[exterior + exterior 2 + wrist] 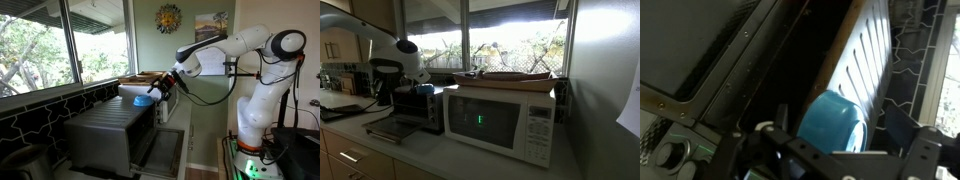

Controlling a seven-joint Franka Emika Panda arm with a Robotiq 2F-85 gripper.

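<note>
A blue bowl [837,122] lies upside down, its rim facing the white slatted top of the toaster oven [868,55]. In an exterior view the bowl [143,99] rests on top of the silver toaster oven [110,125]. My gripper [845,148] is open and close behind the bowl, a dark finger on either side and nothing clamped. From outside, the gripper [163,88] hangs just right of the bowl at the end of the white arm [235,50]. Whether the fingers touch the bowl cannot be told.
A wooden tray [510,75] lies on the white microwave [500,120]. The toaster oven [415,108] stands beside it with its door [388,130] folded down. Windows [40,45] and a tiled wall [925,60] run close behind the appliances.
</note>
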